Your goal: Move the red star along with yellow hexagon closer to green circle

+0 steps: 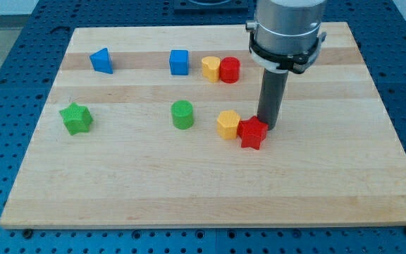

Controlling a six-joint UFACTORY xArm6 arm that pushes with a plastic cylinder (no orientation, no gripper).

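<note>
The red star (252, 132) lies right of the board's middle, touching the yellow hexagon (227, 123) on its left. The green circle (182, 114) stands a short gap to the left of the hexagon. My tip (268, 128) rests on the board at the red star's upper right edge, touching or almost touching it. The dark rod rises from there to the grey arm head at the view's top.
A yellow heart (210, 68) and a red circle (230, 70) touch each other near the top middle. A blue cube (179, 62) is left of them, a blue triangle (101, 61) at the top left, a green star (75, 118) at the left.
</note>
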